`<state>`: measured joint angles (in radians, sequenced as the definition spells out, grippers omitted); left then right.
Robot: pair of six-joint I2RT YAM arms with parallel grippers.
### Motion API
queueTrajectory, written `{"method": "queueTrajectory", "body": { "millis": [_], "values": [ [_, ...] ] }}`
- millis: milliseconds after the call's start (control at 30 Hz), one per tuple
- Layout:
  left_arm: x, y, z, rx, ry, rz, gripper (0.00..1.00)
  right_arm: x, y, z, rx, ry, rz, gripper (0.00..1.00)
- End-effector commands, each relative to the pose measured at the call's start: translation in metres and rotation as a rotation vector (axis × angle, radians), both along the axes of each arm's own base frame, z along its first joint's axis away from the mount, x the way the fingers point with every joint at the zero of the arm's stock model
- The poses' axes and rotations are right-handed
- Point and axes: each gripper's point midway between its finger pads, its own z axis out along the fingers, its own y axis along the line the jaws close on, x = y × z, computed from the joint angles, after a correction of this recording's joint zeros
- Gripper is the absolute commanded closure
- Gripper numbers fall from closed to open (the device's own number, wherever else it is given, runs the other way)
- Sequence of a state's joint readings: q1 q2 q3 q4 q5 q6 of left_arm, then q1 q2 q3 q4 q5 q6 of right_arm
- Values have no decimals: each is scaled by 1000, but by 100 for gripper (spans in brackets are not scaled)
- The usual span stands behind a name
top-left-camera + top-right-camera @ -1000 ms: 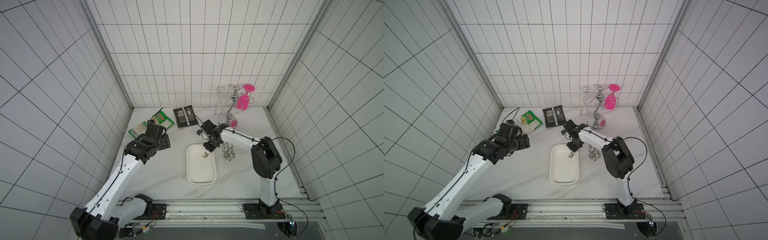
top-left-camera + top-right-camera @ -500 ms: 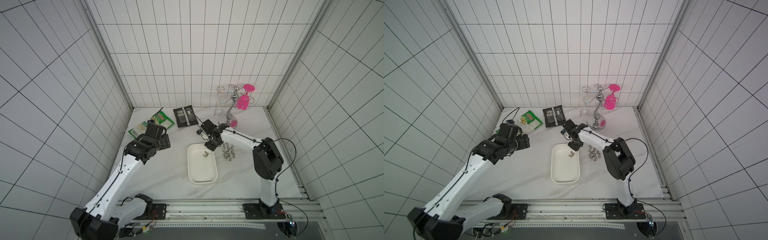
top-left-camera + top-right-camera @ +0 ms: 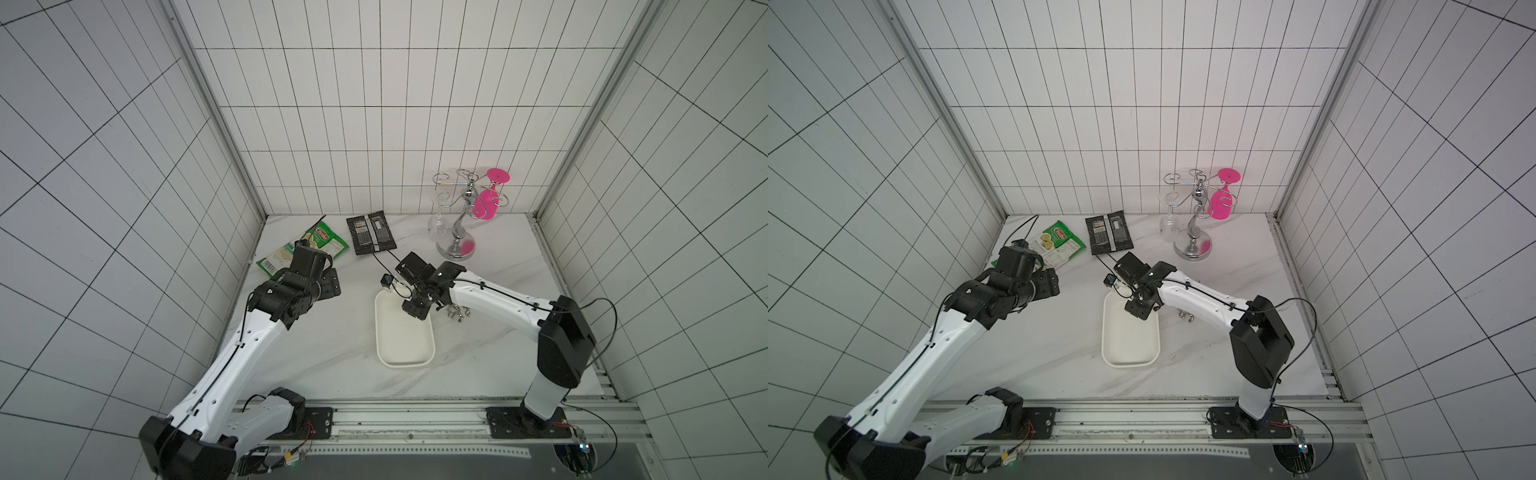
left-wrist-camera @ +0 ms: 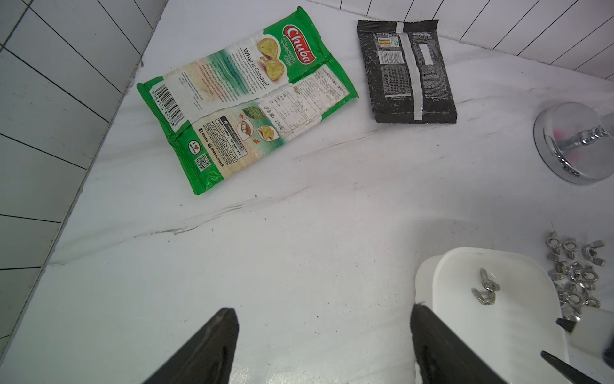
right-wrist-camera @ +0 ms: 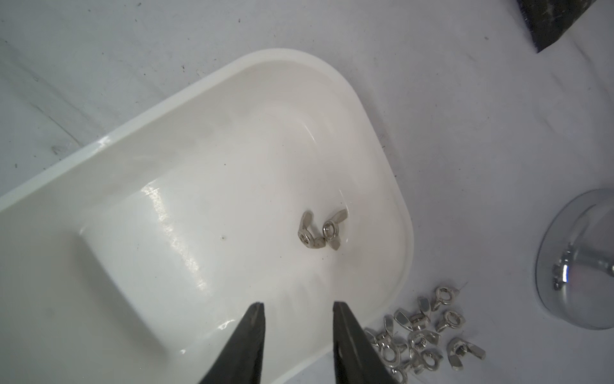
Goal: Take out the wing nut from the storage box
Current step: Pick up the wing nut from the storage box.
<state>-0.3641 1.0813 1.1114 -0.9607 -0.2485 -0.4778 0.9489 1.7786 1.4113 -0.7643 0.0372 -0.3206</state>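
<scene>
Wing nuts, two small silvery metal ones [image 5: 320, 232], lie in the shallow white plastic storage box [image 5: 216, 206]; neither is gripped.

The pair touch each other on the box floor, near the rounded end that faces the chrome stand base [image 5: 581, 266]. The right gripper [image 5: 298, 304] hangs over that end of the box with its black jaws parted and nothing between them, its tips short of the pair. A loose heap of more silvery wing nuts [image 5: 422, 339] lies on the white marble-patterned table [image 4: 299, 232], just beside the box wall. The left gripper [image 4: 324, 309] is spread wide and empty above bare table next to the box. A green snack packet [image 4: 246, 99] and a black foil packet [image 4: 407, 71] lie flat beyond it.
</scene>
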Motion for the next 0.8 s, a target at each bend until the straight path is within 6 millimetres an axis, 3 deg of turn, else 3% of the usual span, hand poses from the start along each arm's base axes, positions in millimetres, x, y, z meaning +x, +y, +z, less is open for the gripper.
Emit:
{"method": "queueTrajectory", "body": {
  "millis": [0, 333, 533, 767],
  "values": [
    [5, -4, 2, -6, -17, -16, 15, -5, -1, -23, -43, 58, -11, 62],
    [6, -12, -14, -20, 15, -49, 15, 16, -5, -57, -80, 88, -67, 63],
    [6, -10, -11, -18, -2, -44, 15, 26, -2, -60, -59, 84, -77, 62],
    [5, -8, -10, -12, -5, -34, 15, 24, 5, -65, -38, 116, -67, 64]
  ]
}}
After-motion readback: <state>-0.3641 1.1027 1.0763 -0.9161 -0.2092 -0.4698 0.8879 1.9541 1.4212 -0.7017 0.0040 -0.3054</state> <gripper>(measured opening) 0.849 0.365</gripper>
